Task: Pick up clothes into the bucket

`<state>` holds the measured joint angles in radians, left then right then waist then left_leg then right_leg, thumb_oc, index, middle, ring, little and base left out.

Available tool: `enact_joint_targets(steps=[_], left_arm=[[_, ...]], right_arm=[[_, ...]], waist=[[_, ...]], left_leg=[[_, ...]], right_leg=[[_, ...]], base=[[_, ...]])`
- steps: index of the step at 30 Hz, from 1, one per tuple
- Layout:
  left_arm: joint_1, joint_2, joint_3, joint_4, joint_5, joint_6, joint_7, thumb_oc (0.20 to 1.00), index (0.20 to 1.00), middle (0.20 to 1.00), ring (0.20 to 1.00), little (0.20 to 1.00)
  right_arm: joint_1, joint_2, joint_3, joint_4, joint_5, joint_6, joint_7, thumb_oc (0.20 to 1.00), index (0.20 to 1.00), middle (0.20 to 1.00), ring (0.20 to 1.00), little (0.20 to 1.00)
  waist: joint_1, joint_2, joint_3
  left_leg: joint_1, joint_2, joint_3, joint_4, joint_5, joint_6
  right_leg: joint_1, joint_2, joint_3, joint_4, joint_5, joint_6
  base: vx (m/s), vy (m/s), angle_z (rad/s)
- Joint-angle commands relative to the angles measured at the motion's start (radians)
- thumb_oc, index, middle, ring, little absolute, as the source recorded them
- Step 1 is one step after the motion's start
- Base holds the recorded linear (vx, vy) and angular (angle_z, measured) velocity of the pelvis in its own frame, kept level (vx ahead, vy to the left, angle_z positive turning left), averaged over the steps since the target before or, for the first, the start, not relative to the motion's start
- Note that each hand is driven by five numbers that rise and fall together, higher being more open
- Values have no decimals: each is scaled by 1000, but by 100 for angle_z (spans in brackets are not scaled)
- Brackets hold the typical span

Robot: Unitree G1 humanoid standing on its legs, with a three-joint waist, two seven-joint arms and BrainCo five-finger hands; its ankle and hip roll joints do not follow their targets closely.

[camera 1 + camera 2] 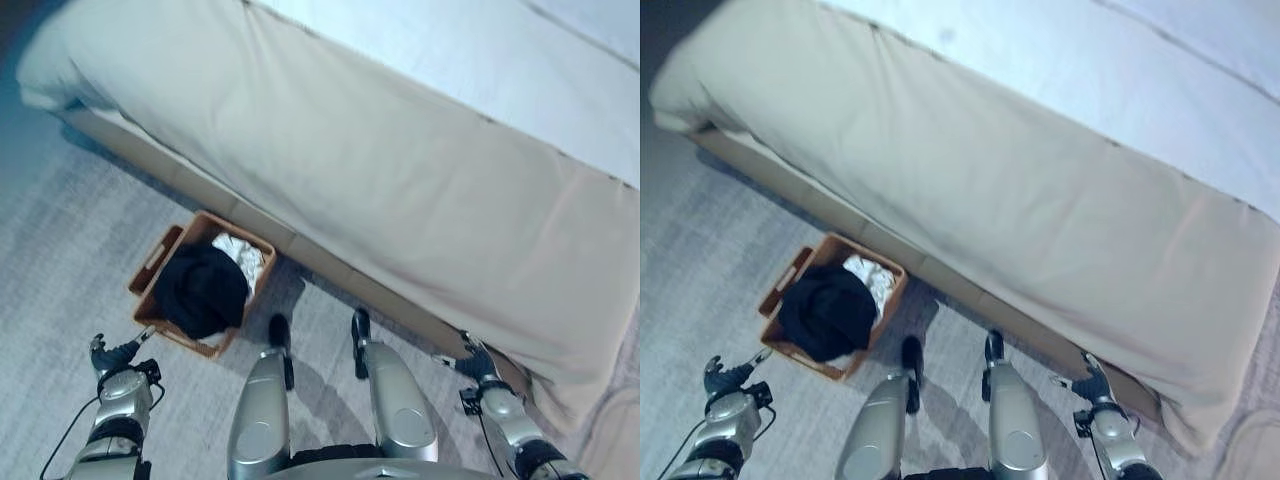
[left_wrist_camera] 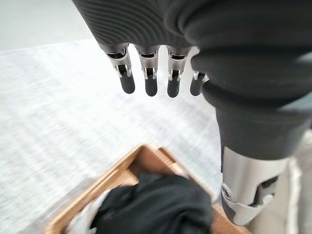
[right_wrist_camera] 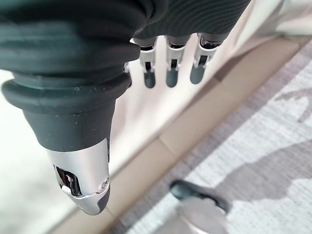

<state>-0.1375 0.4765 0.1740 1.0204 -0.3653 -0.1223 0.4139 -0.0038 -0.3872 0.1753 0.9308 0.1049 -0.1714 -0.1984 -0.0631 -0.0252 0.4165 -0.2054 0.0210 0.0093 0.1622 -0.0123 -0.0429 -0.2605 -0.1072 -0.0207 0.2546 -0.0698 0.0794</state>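
A brown wicker basket (image 1: 153, 262) stands on the grey carpet beside the bed. A black garment (image 1: 200, 290) fills most of it, lying over a white cloth (image 1: 243, 256). The left wrist view looks down on the same black garment (image 2: 156, 204) in the basket (image 2: 100, 187). My left hand (image 1: 108, 352) hangs low to the left of the basket, fingers (image 2: 148, 78) straight, holding nothing. Low on the right, by the bed base, is my right hand (image 1: 472, 363), its fingers (image 3: 170, 68) straight and empty.
A large bed (image 1: 400, 170) under a beige cover runs diagonally across the view, its wooden base (image 1: 330, 262) right behind the basket. Grey carpet (image 1: 60, 250) spreads to the left and front of the basket.
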Motion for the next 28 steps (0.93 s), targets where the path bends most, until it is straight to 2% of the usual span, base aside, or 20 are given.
enact_joint_targets(steps=[1, 5, 7, 10, 12, 14, 15, 16, 18, 19, 21, 22, 25, 28], left_arm=[[29, 21, 12, -47, 28, -62, -9, 1000, 1000, 1000, 1000, 1000], [89, -33, -9, -173, -70, -131, -96, 1000, 1000, 1000, 1000, 1000], [123, -61, -30, -172, -76, -132, -163, 1000, 1000, 1000, 1000, 1000], [143, -96, -67, -175, -65, -141, -197, 1000, 1000, 1000, 1000, 1000], [162, -165, -113, -116, -62, -128, -252, 1000, 1000, 1000, 1000, 1000], [161, -190, -146, -92, -20, -125, -249, 1000, 1000, 1000, 1000, 1000], [162, -224, -209, -42, 84, -116, -241, 1000, 1000, 1000, 1000, 1000], [162, -224, -209, -42, 84, -116, -241, 1000, 1000, 1000, 1000, 1000], [179, -275, -298, -2, 183, -98, -253, 1000, 1000, 1000, 1000, 1000], [179, -275, -299, -2, 183, -98, -253, 1000, 1000, 1000, 1000, 1000], [182, -290, -355, 43, 278, -77, -260, 1000, 1000, 1000, 1000, 1000], [181, -299, -355, 111, 269, -63, -308, 1000, 1000, 1000, 1000, 1000], [196, -324, -322, 174, 211, -49, -337, 1000, 1000, 1000, 1000, 1000], [199, -324, -332, 164, 214, -54, -359, 1000, 1000, 1000, 1000, 1000]], right_arm=[[27, -34, -21, 18, -25, 6, 2, 1000, 1000, 1000, 1000, 1000], [55, -15, -51, 30, -1, 4, 16, 1000, 1000, 1000, 1000, 1000], [63, -3, -56, 57, 4, 5, 30, 1000, 1000, 1000, 1000, 1000], [62, 13, -69, 82, 24, 5, 39, 1000, 1000, 1000, 1000, 1000], [69, 41, -75, 105, 44, 5, 57, 1000, 1000, 1000, 1000, 1000], [68, 55, -74, 133, 48, 6, 58, 1000, 1000, 1000, 1000, 1000], [63, 73, -65, 140, 52, 5, 55, 1000, 1000, 1000, 1000, 1000], [63, 73, -65, 140, 52, 5, 55, 1000, 1000, 1000, 1000, 1000], [60, 102, -60, 162, 71, 1, 52, 1000, 1000, 1000, 1000, 1000], [60, 102, -60, 162, 71, 1, 52, 1000, 1000, 1000, 1000, 1000], [53, 114, -50, 175, 91, -3, 63, 1000, 1000, 1000, 1000, 1000], [45, 122, -35, 172, 115, -4, 85, 1000, 1000, 1000, 1000, 1000], [41, 138, -16, 206, 117, 10, 115, 1000, 1000, 1000, 1000, 1000], [40, 145, -6, 206, 135, 15, 146, 1000, 1000, 1000, 1000, 1000]], waist=[[-8, -9, -73], [1, 9, -141], [8, 13, -170], [11, 18, -195], [12, 23, -236], [12, 26, -247], [9, 29, -269], [9, 29, -269], [7, 29, -293], [6, 29, -293], [7, 27, -300], [7, 26, -306], [14, 23, -318], [20, 19, -330]], left_leg=[[-12, -48, -8, -38, 21, 6], [56, -52, -8, -78, 24, 4], [84, -52, -4, -70, 14, 4], [115, -52, -1, -68, 4, 3], [162, -45, -2, -90, 0, 3], [181, -43, -5, -107, 4, 2], [208, -38, -7, -132, 8, 2], [208, -38, -7, -132, 8, 2], [239, -33, -12, -152, 9, 1], [240, -33, -12, -152, 9, 1], [247, -34, -14, -140, -1, 3], [253, -35, -14, -127, -11, 4], [267, -36, -18, -113, -26, 7], [286, -36, -21, -112, -33, 7]], right_leg=[[28, 3, -16, -119, 99, 28], [104, 5, -18, -192, 115, 33], [141, 3, -13, -211, 113, 34], [174, 4, -7, -215, 106, 32], [220, 7, -10, -223, 92, 28], [236, 8, -16, -224, 85, 26], [260, 10, -28, -226, 74, 24], [260, 10, -28, -226, 74, 24], [289, 12, -46, -225, 61, 22], [290, 12, -46, -225, 61, 22], [303, 14, -48, -218, 52, 21], [308, 16, -50, -208, 44, 20], [325, 17, -52, -194, 29, 17], [349, 18, -59, -191, 19, 15]], base=[[99, -43, 2], [87, -65, -1], [85, -66, -5], [64, -36, -5], [144, -86, -3], [94, -67, 4], [57, -38, 5], [107, -77, 14], [73, -60, 17], [33, -44, 19], [26, -52, 15], [36, -47, 3], [31, -33, 0], [44, -31, -1]])
